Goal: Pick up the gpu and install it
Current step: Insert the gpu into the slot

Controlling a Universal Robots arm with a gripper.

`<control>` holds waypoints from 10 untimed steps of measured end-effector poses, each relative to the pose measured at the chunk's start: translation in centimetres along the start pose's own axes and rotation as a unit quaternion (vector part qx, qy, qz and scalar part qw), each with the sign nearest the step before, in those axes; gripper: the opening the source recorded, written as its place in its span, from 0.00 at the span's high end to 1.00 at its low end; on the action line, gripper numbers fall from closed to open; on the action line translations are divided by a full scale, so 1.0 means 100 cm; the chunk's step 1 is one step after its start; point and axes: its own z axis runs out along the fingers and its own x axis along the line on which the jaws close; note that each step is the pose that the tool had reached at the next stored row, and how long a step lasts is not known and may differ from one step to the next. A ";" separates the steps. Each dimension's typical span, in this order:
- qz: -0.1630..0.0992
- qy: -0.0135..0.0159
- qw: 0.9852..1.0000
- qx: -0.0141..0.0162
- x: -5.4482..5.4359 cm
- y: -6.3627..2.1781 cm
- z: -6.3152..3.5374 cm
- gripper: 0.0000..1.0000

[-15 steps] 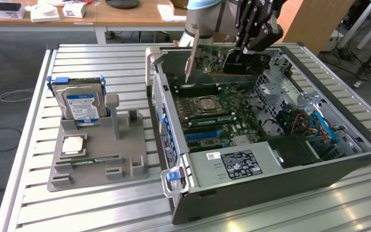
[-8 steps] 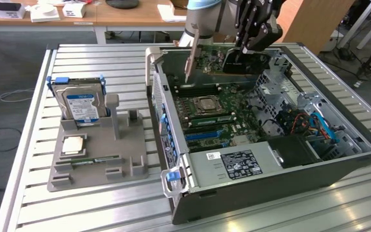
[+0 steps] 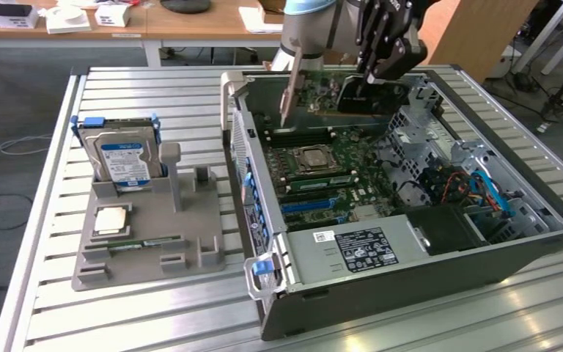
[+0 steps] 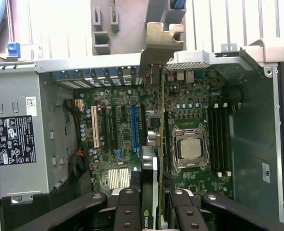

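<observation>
1. The case (image 3: 526,253) lies on its side with its open face up, so the motherboard (image 3: 336,172) can be reached from above.
2. The gripper (image 3: 374,79), clamped on the gpu (image 3: 321,94), takes up the air over the board's far end.
3. The power supply (image 3: 355,249) fills the near end of the case.
4. A drive cage with cables (image 3: 477,192) crowds the exterior view's right side.
5. The CPU socket (image 4: 190,148) sits just beside the card's edge; on the card's other side, the expansion slots (image 4: 135,126) lie bare.
6. On the exterior view's left, a gray fixture (image 3: 149,246) with an upright hard drive (image 3: 123,158) stands near the case wall, leaving a narrow strip of table (image 3: 115,319) between.
</observation>
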 end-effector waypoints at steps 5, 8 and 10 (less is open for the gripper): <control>0.000 0.000 1.000 0.000 0.000 -0.0001 0.0017 0.73; 0.000 0.000 1.000 0.000 0.000 -0.0002 0.0054 0.73; 0.000 0.000 1.000 0.000 0.000 -0.0003 0.0082 0.73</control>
